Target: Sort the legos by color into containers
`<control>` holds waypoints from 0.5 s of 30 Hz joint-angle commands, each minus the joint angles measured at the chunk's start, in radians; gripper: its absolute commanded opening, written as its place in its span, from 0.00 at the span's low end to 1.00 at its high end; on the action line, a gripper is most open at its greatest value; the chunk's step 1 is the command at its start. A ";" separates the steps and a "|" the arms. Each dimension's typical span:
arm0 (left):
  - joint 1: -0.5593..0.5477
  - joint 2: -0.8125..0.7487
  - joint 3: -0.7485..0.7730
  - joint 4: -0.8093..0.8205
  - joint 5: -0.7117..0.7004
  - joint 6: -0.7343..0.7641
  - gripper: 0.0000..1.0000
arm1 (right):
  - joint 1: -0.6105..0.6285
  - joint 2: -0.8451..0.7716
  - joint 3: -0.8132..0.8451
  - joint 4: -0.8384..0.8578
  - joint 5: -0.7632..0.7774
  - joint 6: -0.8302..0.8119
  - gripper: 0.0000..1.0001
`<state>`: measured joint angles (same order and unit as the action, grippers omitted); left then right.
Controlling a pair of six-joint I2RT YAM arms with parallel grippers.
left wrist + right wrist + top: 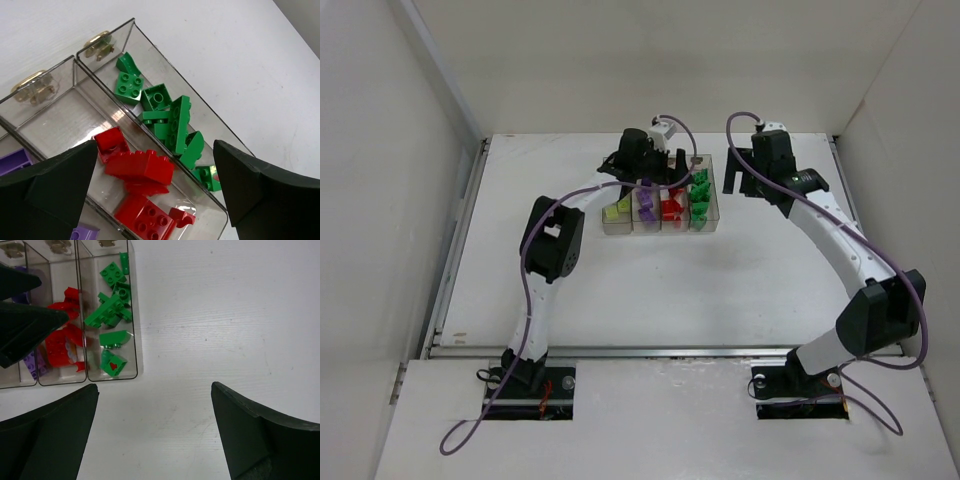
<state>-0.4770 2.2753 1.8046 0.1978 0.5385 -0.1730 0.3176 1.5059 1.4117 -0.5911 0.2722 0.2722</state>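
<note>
Walls: you see plain pale walls (380, 200) on three sides of the work space.
Table: your flat white table (620, 290) fills the middle, and both arms are bolted at its near edge.
Left arm: your white and black left arm (552, 245) bends up from its base and reaches to the far middle of the table.
Right arm: your white and black right arm (880, 310) curves in from the right side toward the same spot.
Bins: your row of four clear plastic bins (620, 228) sits at the far middle of the table, joined side by side. Small brass-coloured fittings sit on their far ends.
Left gripper: your black left gripper (154, 145) hangs right above the bins. Its two fingers stand wide apart and hold nothing.
Right gripper: your black right gripper (154, 387) hangs over bare table just beside the row's right end. Its fingers are wide apart too, with nothing between them.
Green: the small green plastic bricks (170, 120) lie piled in the bin at the right end.
Red: the small red plastic bricks (142, 167) lie in the next bin.
Purple: the small purple plastic bricks (646, 208) lie in the third bin.
Yellow-green: the small pale yellow-green plastic bricks (616, 211) lie in the left end bin.
</note>
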 commanded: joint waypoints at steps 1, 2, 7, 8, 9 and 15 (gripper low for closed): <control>-0.002 -0.159 -0.011 0.037 -0.054 0.012 1.00 | -0.009 -0.032 0.047 0.008 -0.004 -0.014 0.99; -0.002 -0.195 -0.023 0.037 -0.075 0.035 1.00 | -0.023 -0.045 0.047 0.022 -0.016 -0.014 0.99; -0.037 -0.419 -0.114 0.037 -0.597 0.162 1.00 | -0.089 -0.114 0.017 0.134 -0.016 0.024 0.99; -0.037 -0.465 -0.114 0.037 -0.691 0.194 1.00 | -0.089 -0.124 0.007 0.155 -0.016 0.036 0.99; -0.037 -0.482 -0.114 0.037 -0.791 0.223 1.00 | -0.106 -0.137 -0.005 0.190 -0.016 0.048 0.99; 0.064 -0.559 -0.189 0.002 -1.365 0.440 1.00 | -0.170 -0.156 -0.023 0.264 0.096 0.096 0.99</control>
<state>-0.4911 1.7370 1.6730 0.2249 -0.4477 0.1364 0.1688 1.3674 1.4063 -0.4290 0.2966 0.3309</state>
